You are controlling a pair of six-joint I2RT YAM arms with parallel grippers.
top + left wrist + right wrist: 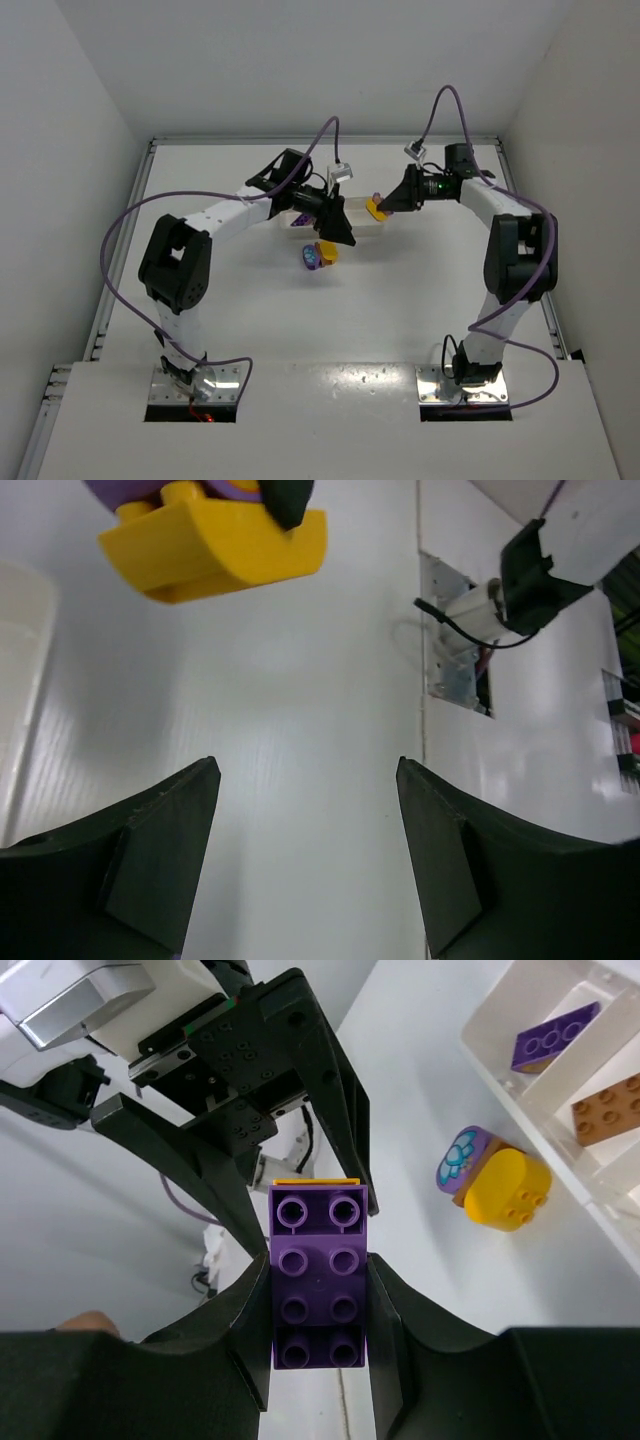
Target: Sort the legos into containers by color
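My right gripper (318,1295) is clamped on a purple eight-stud plastic brick (318,1260), my left gripper (305,770) gapes apart over the smooth white table (300,660), plain white walls (60,120) around.

surface (400,310) white | you have a white tray (600,1055) lying on it | just beside the tray you see a rounded purple brick (458,1160) touching a yellow brick (508,1190)

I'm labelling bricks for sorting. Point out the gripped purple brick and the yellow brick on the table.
Gripped purple brick (318,1280): right wrist view, middle of its studded top face.
Yellow brick (508,1192): right wrist view, its rounded top.
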